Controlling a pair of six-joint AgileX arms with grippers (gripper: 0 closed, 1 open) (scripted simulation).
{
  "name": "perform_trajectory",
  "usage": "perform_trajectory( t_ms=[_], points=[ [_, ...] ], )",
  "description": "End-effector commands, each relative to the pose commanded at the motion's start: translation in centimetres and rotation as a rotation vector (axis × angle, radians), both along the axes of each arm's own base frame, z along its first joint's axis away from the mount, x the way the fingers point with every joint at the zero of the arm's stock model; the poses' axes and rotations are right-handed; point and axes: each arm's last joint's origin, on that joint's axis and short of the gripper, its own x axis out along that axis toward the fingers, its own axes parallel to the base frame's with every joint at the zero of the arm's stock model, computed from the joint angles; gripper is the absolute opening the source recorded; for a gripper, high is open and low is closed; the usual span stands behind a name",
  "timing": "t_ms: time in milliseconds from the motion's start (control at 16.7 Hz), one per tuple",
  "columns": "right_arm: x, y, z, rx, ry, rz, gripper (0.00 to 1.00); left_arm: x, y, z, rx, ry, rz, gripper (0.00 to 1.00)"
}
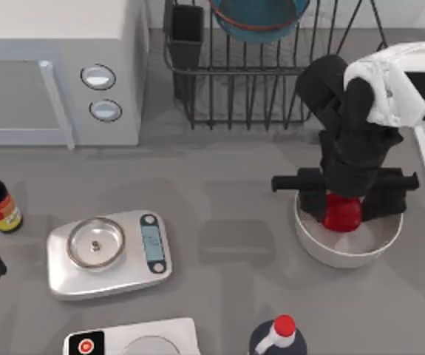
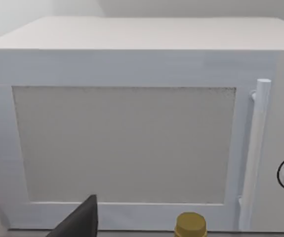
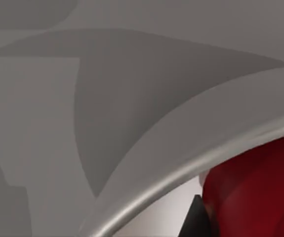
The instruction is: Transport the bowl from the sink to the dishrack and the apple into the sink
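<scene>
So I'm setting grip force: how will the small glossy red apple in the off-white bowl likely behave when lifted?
The small glossy red apple looks smooth and shiny, so it may slip between the right gripper's fingers. Its round shape suggests it would roll in the off-white bowl if released. It appears rigid, probably tolerating a firm squeeze.

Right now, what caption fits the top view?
Right gripper down on the apple in the white bowl.
</scene>
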Motion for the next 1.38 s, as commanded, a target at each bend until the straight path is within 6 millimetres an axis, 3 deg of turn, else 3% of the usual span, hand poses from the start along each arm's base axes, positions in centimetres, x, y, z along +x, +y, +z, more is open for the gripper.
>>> perform_trajectory(
  t_ms=[660,1140,1200,1380],
  points=[
    [0.0,0.0,0.0,0.0,0.0,0.0,0.02,0.0,0.0,0.0,0.0,0.0,0.0,1.0],
    [0.0,0.0,0.0,0.0,0.0,0.0,0.0,0.0,0.0,0.0,0.0,0.0,0.0,1.0],
    [-1.0,-0.1,3.9,0.012,-0.042,0.007,0.0,0.0,0.0,0.0,0.0,0.0,0.0,1.0],
    [-0.8,0.1,5.1,0.017,-0.05,0.008,0.0,0.0,0.0,0.0,0.0,0.0,0.0,1.0]
  ],
)
